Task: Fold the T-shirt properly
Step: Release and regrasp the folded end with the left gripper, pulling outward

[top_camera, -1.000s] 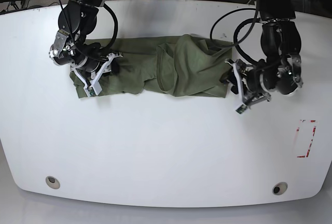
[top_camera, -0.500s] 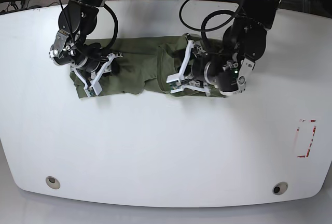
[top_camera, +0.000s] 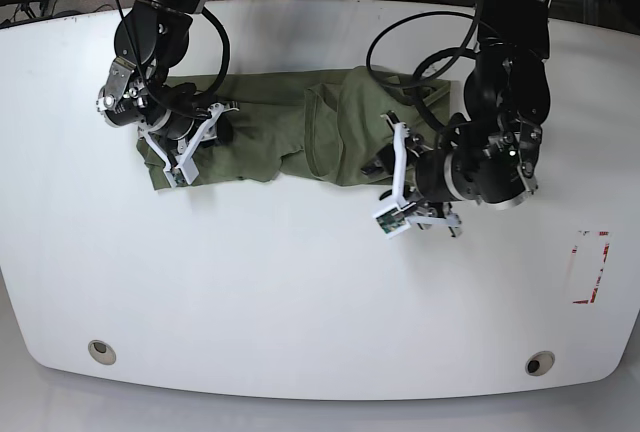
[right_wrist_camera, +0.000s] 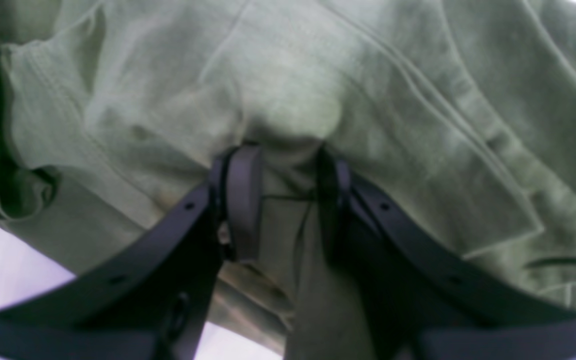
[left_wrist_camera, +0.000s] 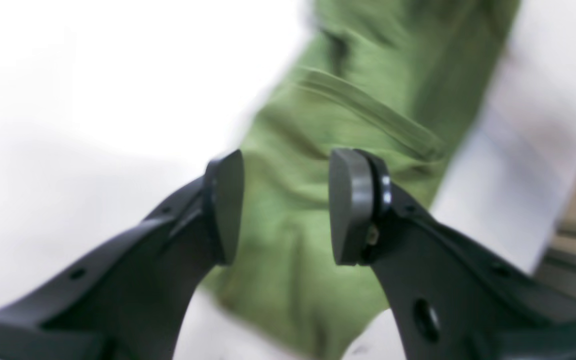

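Observation:
The olive-green T-shirt [top_camera: 300, 127] lies bunched in a long strip across the back half of the white table [top_camera: 300, 292]. My right gripper [top_camera: 220, 132] is at the shirt's left end. In its wrist view the gripper [right_wrist_camera: 288, 200] is open, with the T-shirt [right_wrist_camera: 293, 110] showing between the fingers. My left gripper [top_camera: 392, 187] hovers at the shirt's front right edge. In its blurred wrist view the gripper [left_wrist_camera: 285, 210] stands open, the T-shirt [left_wrist_camera: 318, 130] showing below the gap and nothing held.
A red-outlined rectangle [top_camera: 590, 267] is marked near the table's right edge. Two round holes [top_camera: 100, 350] [top_camera: 540, 363] sit near the front edge. Cables [top_camera: 420, 52] loop behind the shirt at the back.
My left arm swung from the shirt's right end over its middle, then came forward to the front right edge, open. The right gripper has stayed on the left end.

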Controlling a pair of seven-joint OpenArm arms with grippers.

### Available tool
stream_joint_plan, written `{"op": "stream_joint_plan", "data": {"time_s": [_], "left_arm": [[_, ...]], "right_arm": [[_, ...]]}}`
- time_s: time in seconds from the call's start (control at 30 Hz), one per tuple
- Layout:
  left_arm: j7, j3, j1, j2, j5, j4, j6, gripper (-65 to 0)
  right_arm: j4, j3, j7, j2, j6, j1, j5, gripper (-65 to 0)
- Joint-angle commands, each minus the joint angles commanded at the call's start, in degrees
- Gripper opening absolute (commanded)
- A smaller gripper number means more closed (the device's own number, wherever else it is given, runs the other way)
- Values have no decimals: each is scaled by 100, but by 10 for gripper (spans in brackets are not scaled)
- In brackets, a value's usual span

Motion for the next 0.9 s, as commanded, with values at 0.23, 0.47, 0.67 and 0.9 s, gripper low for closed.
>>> {"op": "stream_joint_plan", "data": {"time_s": [0.23,0.47,0.67,0.9], "left_arm": [[0,-237,360,-255,281,-158,0,-404],[0,-149,914,-422,237,-167,0,-406],[0,888,1029,-615,237,-158,0,-406],[0,1767,967,-633,246,-97,0,-406]], "right_arm": [[9,0,0,0,0,0,0,-468],[-9,0,0,-9,0,0,0,-468],[-9,0,0,-9,0,0,0,-468],[-9,0,0,-9,0,9,0,-468]]}}
